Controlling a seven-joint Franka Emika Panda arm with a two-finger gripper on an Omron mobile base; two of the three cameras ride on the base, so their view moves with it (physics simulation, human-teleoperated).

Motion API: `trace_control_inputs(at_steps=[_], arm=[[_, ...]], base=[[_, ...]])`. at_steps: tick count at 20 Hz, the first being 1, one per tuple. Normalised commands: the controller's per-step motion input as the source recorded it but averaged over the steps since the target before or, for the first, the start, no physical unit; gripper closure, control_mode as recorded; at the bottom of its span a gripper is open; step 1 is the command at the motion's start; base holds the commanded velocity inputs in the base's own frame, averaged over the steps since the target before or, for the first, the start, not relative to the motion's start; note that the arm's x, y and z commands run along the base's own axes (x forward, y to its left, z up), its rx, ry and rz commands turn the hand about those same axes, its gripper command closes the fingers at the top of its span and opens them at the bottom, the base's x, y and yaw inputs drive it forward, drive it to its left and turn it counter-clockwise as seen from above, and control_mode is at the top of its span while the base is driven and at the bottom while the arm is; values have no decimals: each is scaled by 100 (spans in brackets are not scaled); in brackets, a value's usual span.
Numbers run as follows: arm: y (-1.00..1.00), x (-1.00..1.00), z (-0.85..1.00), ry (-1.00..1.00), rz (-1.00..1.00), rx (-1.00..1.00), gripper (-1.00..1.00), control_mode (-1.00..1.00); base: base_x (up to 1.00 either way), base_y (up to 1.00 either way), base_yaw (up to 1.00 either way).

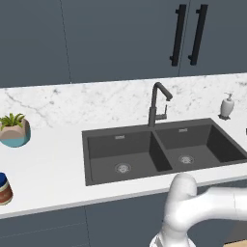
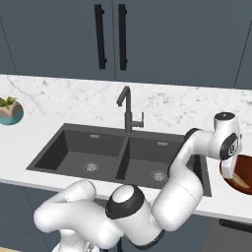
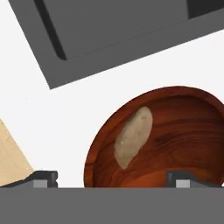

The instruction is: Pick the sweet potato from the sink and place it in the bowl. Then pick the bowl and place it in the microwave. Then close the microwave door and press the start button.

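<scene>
White counter by sink (image 1: 144, 149): potato (image 3: 133, 136) lies in bowl (image 3: 183, 131).
Gripper (image 3: 113, 178) fingers spread, empty; bowl rim betw. tips, prob. lining up for grab.

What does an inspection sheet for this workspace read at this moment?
Surface: white counter, marble backsplash.
Job's things: sweet potato lies in the bowl, right of the sink; both basins bare.
Clutter: plant pot, soap dispenser, striped jar.
Gripper: gripper above the bowl, fingers apart, holding nothing.
Cables: nothing seen.
Surroundings: dark cabinets, faucet.
</scene>
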Motion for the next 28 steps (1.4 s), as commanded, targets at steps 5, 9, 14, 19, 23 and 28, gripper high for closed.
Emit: trace_control_inputs(at_steps=[5, 9, 14, 19, 23, 28], arm=[[90, -20, -23, 8, -14, -3, -100, -100], [-8, 12, -21, 7, -30, 0, -100, -100], [-57, 33, -4, 0, -34, 0, -100, -100], [-37, 20, -10, 0, -27, 0, -100, -100], [-25, 31, -40, 0, -13, 3, -100, -100], [-21, 14, -41, 0, -7, 2, -100, -100]], base=[[0, 0, 0], [0, 0, 0], [0, 0, 0], [0, 0, 0], [0, 0, 0], [0, 0, 0]])
